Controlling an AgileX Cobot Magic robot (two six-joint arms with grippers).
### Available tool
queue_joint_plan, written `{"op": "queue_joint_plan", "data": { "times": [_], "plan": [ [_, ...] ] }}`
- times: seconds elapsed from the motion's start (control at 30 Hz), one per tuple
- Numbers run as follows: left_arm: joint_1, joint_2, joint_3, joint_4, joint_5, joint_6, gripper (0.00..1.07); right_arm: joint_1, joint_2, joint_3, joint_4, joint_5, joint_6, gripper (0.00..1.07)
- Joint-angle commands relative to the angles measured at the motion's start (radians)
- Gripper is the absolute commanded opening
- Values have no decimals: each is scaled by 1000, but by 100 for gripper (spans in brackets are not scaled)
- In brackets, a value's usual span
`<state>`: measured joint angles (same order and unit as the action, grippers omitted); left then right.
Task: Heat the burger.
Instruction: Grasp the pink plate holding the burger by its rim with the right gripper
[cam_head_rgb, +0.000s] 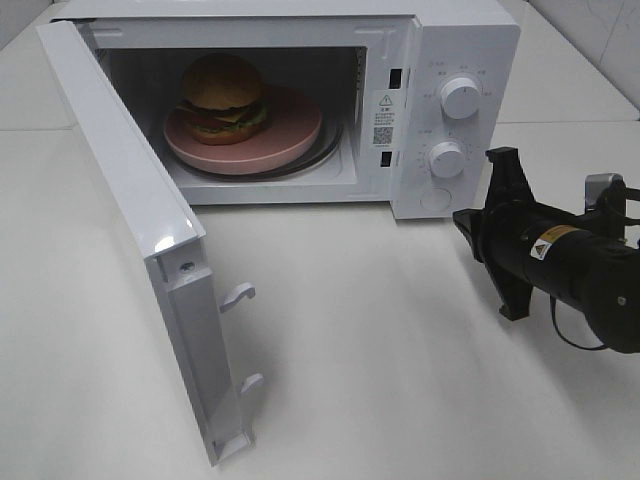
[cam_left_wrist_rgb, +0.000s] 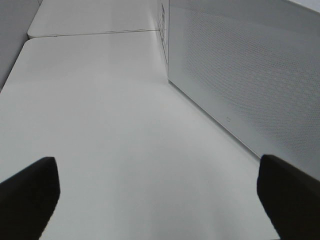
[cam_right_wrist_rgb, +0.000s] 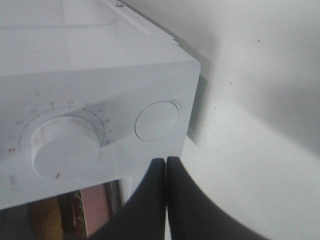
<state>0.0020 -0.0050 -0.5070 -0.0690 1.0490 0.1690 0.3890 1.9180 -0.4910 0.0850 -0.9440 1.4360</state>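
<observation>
White microwave (cam_head_rgb: 460, 40) stands on your counter (cam_head_rgb: 400, 350), and its door (cam_head_rgb: 120, 170) is swung wide open to the left. You find the burger (cam_head_rgb: 222, 95) inside the cavity. It sits on a pink plate (cam_head_rgb: 290, 135), toward the plate's left side, and the plate's rim shows well beyond it on the right.

Your right hand (cam_head_rgb: 463, 220) has its fingers (cam_right_wrist_rgb: 150, 200) pressed together with nothing between them. It hangs level in front of the control panel's lower right corner. Its tip points at the panel, near the round button (cam_right_wrist_rgb: 157, 120) under the lower knob (cam_head_rgb: 446, 158).

Your left hand (cam_left_wrist_rgb: 156, 172) is spread wide and grips nothing. It sits low over the counter, beside the dotted outer face of the door.
</observation>
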Motion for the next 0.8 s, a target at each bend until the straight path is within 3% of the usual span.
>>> {"op": "queue_joint_plan", "data": {
  "times": [0.03, 0.23, 0.3, 0.43, 0.6, 0.8],
  "plan": [
    [1, -17, 1, -2, -1, -5, 105, -1, -96, 33, -53, 111, -216, 0],
    [1, -17, 1, -2, -1, -5, 105, -1, -194, 40, -52, 312, -444, 0],
    [1, -17, 1, -2, -1, -5, 105, -1, -304, 35, -39, 521, -700, 0],
    [1, -17, 1, -2, -1, -5, 105, -1, -379, 12, -25, 694, -919, 0],
    [1, -17, 1, -2, -1, -5, 105, -1, -484, -79, -18, 1042, -1304, 0],
    [1, -17, 1, -2, -1, -5, 105, -1, -495, -170, -21, 1357, -1525, 0]
  ]
}}
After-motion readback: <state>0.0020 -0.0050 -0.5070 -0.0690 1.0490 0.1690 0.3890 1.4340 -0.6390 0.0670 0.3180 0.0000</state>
